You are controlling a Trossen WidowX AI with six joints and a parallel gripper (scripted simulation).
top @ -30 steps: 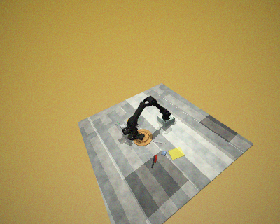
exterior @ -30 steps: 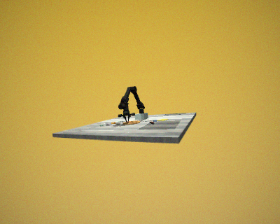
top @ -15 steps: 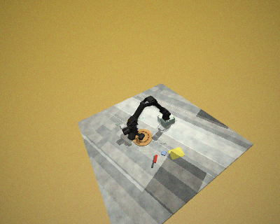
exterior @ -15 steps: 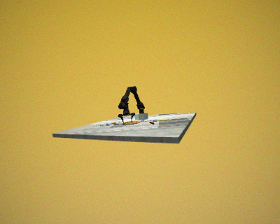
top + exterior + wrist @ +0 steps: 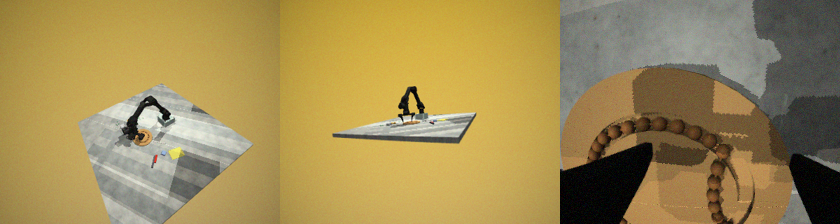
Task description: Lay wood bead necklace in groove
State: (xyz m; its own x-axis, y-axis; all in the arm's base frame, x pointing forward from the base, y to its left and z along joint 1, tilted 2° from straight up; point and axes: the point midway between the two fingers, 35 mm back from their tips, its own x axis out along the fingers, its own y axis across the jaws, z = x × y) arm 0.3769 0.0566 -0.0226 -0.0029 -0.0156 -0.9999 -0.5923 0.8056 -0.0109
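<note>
The round bead board [image 5: 150,141] [image 5: 597,97] lies flat on the table. The brown wood bead necklace [image 5: 677,126] lies on it in the wrist view. Its upper and left beads follow the curved groove [image 5: 753,187]. At the upper right the strand turns sharply down and lies inside the groove's curve, leaving the groove's right stretch bare. The near part of the necklace is mostly hidden by the left finger and the frame edge. My gripper [image 5: 407,121] [image 5: 721,155] is wide open and empty, low over the board, its fingertips on either side of the strand's turn.
In the top view, a flat yellow sheet [image 5: 176,153], a small blue block [image 5: 163,152] and a red-and-grey stick-like object [image 5: 155,159] lie beyond the board. A pale grey box [image 5: 166,121] stands at the arm's base. Tiny green bits [image 5: 117,124] lie behind the gripper.
</note>
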